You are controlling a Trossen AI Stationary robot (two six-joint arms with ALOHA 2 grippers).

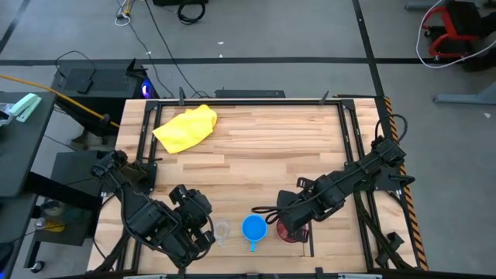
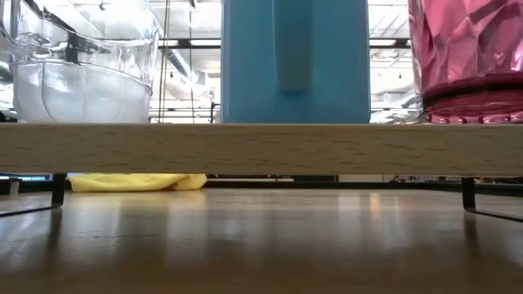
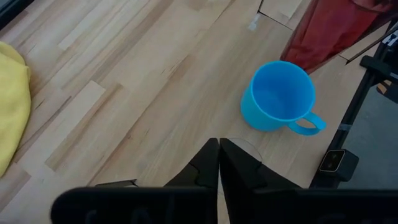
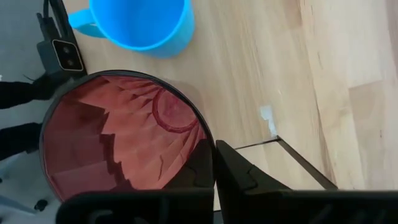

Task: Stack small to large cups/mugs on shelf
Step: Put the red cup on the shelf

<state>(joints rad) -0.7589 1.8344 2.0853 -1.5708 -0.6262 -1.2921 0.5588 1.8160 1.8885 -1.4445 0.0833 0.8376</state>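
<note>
Right gripper point(image 4: 214, 163) clenched on red tumbler point(image 1: 292, 231) rim, on shelf point(image 2: 261, 149) at 3 o'clock of blue mug point(image 1: 253, 229). Release straight up. Left gripper point(image 3: 219, 163) hovers empty above clear cup point(image 1: 222, 230).

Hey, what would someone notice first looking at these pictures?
Three vessels in a row on the shelf at the table's near edge: clear cup, blue mug, red tumbler. The right pincer grips the tumbler's rim. A yellow cloth lies at the far left.

Shelf plank point(image 2: 261, 149) with clear cup point(image 2: 82, 69), blue mug point(image 2: 294, 61), red tumbler point(image 2: 466, 61); table point(image 1: 256, 147) beneath, yellow cloth point(image 1: 186, 128) behind.
</note>
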